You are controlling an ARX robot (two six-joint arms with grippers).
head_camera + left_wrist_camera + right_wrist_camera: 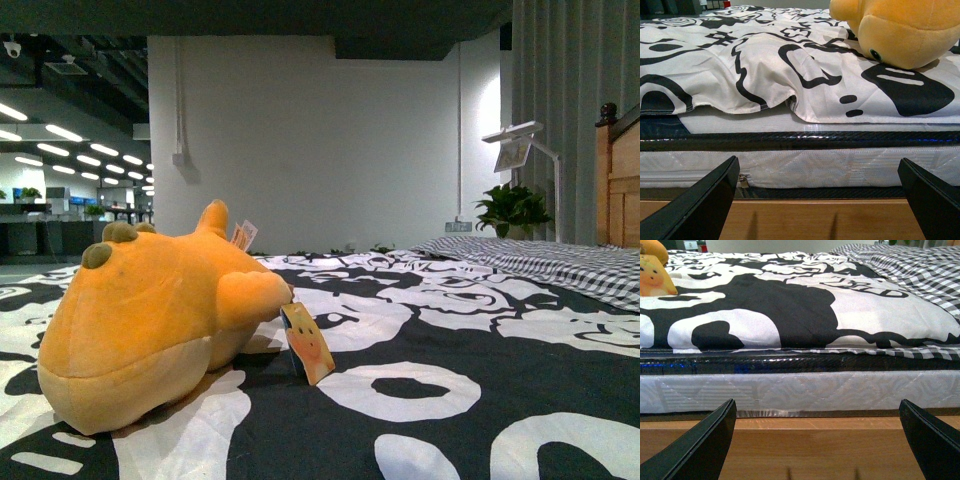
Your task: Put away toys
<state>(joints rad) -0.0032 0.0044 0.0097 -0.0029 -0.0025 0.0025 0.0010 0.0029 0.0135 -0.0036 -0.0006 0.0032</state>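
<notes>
Orange-yellow plush animal lies on the bed's black-and-white cover, well over to the robot's left, with its long axis running away and slightly rightward. I'd judge the left pincer the nearer. It and the right pincer both gape wide and empty, low by the mattress side. Beyond are checked bedding, a white wall and a potted plant.
</notes>
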